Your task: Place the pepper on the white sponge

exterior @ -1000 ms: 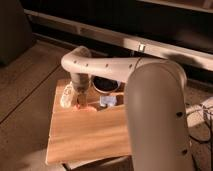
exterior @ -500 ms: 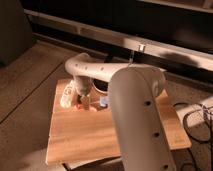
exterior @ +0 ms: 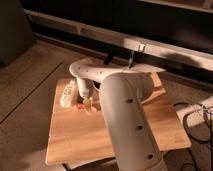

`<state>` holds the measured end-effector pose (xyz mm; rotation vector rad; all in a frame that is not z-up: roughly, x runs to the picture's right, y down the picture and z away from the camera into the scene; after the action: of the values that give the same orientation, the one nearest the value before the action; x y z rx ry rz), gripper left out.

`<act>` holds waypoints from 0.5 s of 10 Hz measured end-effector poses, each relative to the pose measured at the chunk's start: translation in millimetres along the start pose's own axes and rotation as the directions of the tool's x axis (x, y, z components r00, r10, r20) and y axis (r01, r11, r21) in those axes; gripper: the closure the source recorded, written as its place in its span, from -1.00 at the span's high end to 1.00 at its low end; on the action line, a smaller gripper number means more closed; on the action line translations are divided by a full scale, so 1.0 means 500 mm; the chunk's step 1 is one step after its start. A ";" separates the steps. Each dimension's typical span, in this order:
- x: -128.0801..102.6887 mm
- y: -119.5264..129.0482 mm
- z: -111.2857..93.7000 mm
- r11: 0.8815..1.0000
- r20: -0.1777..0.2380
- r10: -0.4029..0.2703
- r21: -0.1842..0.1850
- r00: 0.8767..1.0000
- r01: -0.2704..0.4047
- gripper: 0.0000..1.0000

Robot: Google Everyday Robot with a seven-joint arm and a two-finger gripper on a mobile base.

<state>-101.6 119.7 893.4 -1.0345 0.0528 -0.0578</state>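
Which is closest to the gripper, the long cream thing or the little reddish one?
The little reddish pepper, right beside the gripper; the long cream bottle lies farther left.

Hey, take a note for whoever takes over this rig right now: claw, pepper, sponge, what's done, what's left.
Claw: open, low over the table, near its far corner at picture left, beside the cream bottle.
Pepper: seems to lie on the table next to the claw, not gripped.
White sponge: hidden behind the arm.
Done: claw is at the pepper.
Left: grasp it, carry it, set it on the sponge.
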 end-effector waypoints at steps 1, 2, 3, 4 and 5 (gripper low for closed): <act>-0.008 -0.006 0.013 1.000 -0.001 -0.003 -0.015 1.000 0.003 0.29; -0.012 -0.014 0.021 1.000 -0.007 -0.004 -0.024 1.000 0.004 0.18; -0.012 -0.024 0.026 1.000 -0.014 -0.005 -0.025 1.000 0.004 -0.05; -0.009 -0.028 0.035 1.000 -0.026 -0.005 -0.030 1.000 0.004 -0.29; -0.009 -0.030 0.035 1.000 -0.030 -0.003 -0.031 1.000 0.002 -0.46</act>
<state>-105.1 127.3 915.5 -1.0647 0.0795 -0.0750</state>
